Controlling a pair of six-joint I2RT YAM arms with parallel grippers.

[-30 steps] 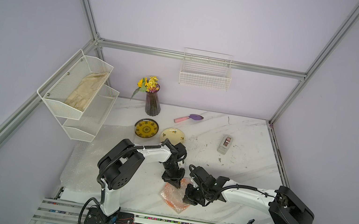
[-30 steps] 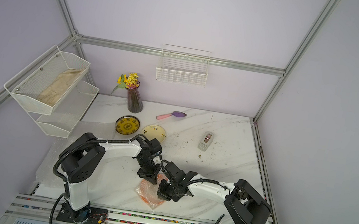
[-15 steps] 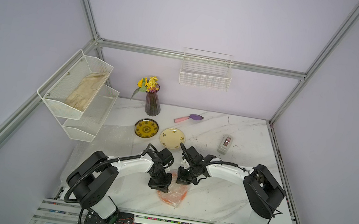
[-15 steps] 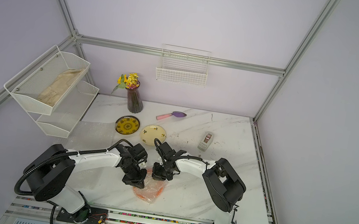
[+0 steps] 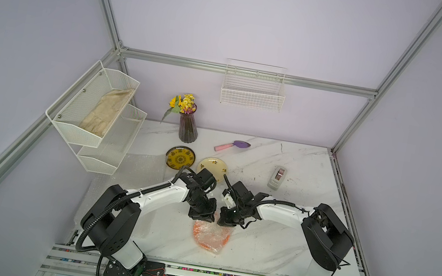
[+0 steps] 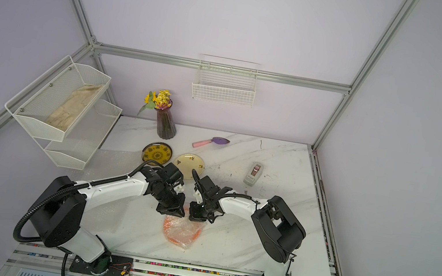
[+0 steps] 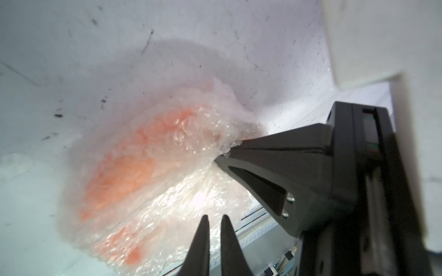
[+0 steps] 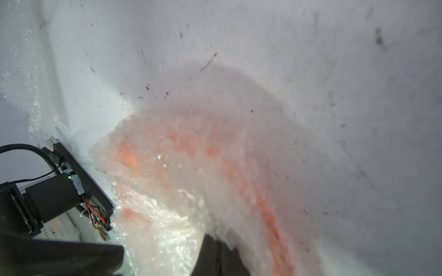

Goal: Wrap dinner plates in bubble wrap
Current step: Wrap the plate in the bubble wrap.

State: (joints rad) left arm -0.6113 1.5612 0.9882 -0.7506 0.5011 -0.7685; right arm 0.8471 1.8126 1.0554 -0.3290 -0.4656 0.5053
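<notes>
My right tool (image 7: 224, 155) pinches bubble wrap (image 7: 191, 191); left tool (image 7: 214, 221) near-closed, hold unclear. Orange plate (image 7: 124, 172) fragile; grip bunched film.

Vase (image 5: 188, 130), purple scoop (image 5: 232, 145), tape dispenser (image 5: 277, 177), table (image 5: 270, 253).

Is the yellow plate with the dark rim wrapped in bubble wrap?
No, the yellow plate lies bare on the table beside the cream plate; bubble wrap covers only the orange plate.
</notes>
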